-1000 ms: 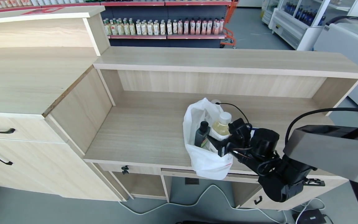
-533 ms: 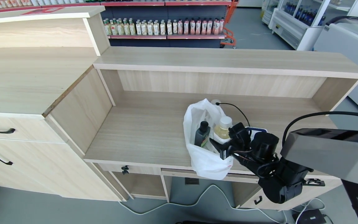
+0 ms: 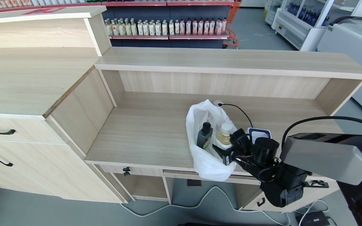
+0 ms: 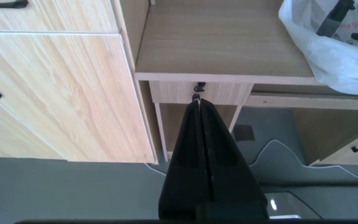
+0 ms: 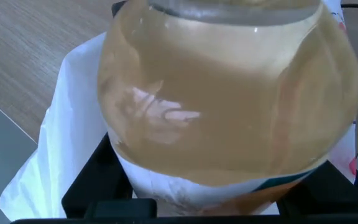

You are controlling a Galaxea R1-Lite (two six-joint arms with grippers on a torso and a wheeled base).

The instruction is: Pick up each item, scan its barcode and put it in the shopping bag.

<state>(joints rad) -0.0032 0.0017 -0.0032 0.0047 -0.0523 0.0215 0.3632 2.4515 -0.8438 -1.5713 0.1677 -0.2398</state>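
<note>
Nearest, in front of the counter (image 3: 143, 135) and well to the left of the shopping bag (image 3: 207, 163), the left gripper (image 4: 197, 106) hangs with its fingers pressed together, holding nothing. At the bag's right side, the right gripper (image 3: 223, 153) clamps a pale yellow drink bottle (image 3: 224, 134). The bottle's lower part is inside the bag's mouth, just beside a dark bottle (image 3: 204, 136) standing in the bag. To the right of the bag lies a blue-rimmed white scanner (image 3: 258, 133).
</note>
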